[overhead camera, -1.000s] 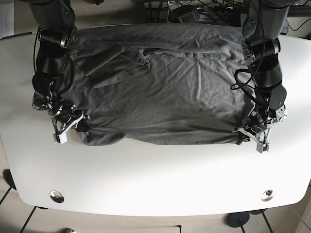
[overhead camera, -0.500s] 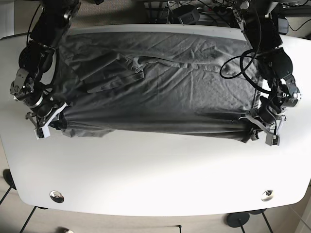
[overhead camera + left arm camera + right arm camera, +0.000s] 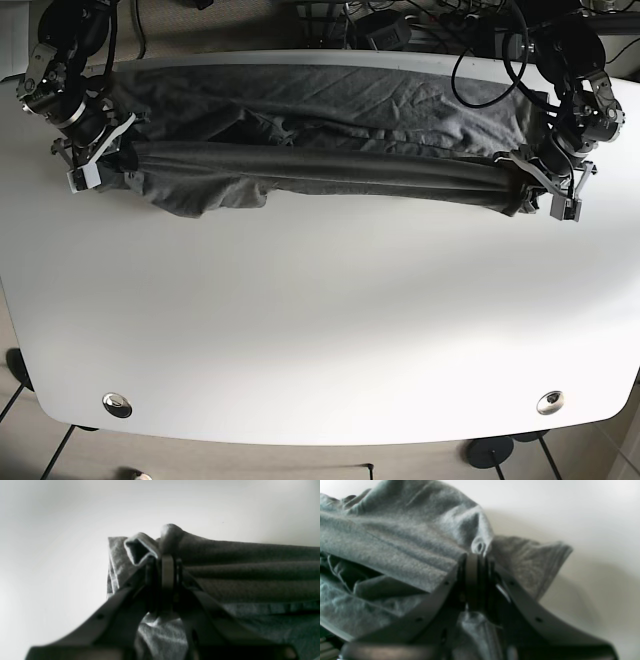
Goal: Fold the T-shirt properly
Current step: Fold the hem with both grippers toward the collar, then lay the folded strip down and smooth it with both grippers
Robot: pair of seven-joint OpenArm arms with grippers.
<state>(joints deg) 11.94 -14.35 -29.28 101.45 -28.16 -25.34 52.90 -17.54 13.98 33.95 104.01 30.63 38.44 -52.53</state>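
The dark grey T-shirt (image 3: 320,140) lies across the far part of the white table (image 3: 320,320). Its near edge is lifted and pulled taut into a rolled band between both grippers. My left gripper (image 3: 545,185), on the base view's right, is shut on the shirt's corner; the left wrist view shows bunched cloth (image 3: 225,562) pinched between its closed fingers. My right gripper (image 3: 100,160), on the base view's left, is shut on the other corner; the right wrist view shows cloth (image 3: 420,537) draped over its closed fingers.
Two round metal insets (image 3: 117,404) (image 3: 549,402) sit near the table's front corners. Cables and equipment (image 3: 400,20) lie behind the table's far edge. The arms' bodies stand at the far left and far right corners.
Both grippers have carried the shirt's near edge away from the front, toward the table's far side. The cloth between them has gone from a flat spread to a narrow, taut roll.
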